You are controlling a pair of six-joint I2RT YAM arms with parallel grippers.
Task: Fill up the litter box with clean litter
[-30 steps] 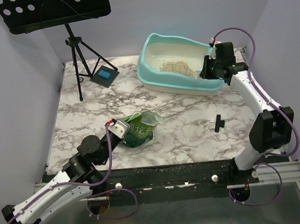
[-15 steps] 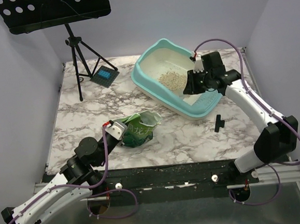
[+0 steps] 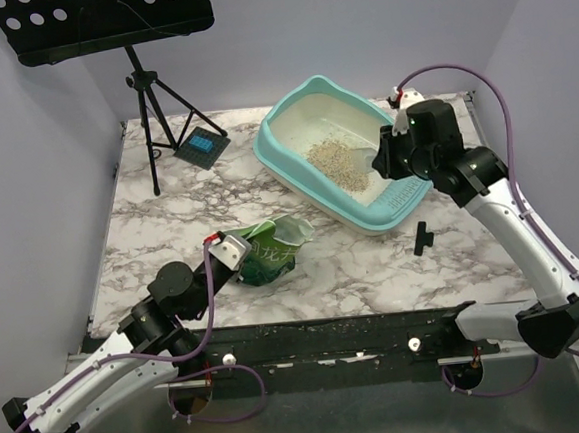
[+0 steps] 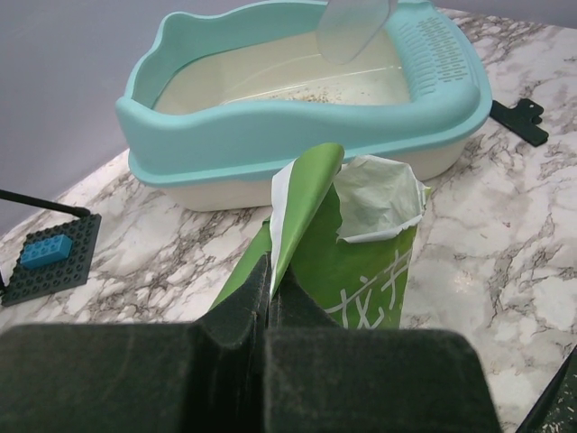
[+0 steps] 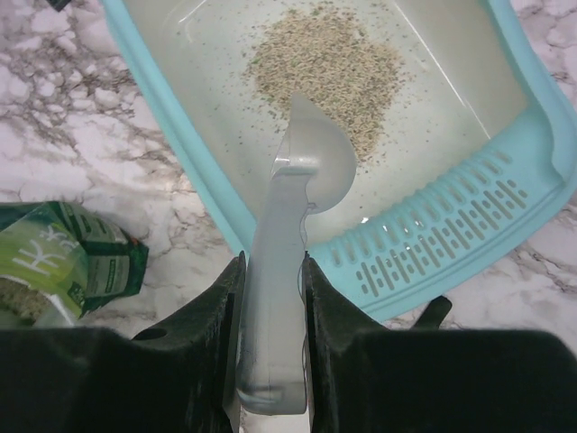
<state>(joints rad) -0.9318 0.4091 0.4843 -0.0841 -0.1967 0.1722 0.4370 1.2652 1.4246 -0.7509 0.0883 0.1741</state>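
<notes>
The turquoise litter box [image 3: 305,180] lies askew at the back right of the marble table, also in the left wrist view [image 4: 297,135]. A small pile of beige clean litter [image 3: 333,158] lies on its off-white floor [image 5: 329,63]. My right gripper [image 3: 390,158] hangs over the box's slotted end, shut on the handle of a clear plastic scoop [image 5: 297,180]. The scoop's empty bowl points at the pile. My left gripper [image 4: 269,271] is shut on the torn top flap of the green litter bag [image 4: 361,262], which stands open near the front left [image 3: 270,250].
A black tripod stand [image 3: 151,107] rises at the back left, beside a black plate with a blue brick [image 3: 202,145]. A small black clip [image 3: 422,237] lies on the table in front of the box. No granules line the table's front edge.
The litter box has swung round and slid left and nearer with the right gripper at its end. The right gripper then rose with the scoop. The left arm and bag stayed put.
</notes>
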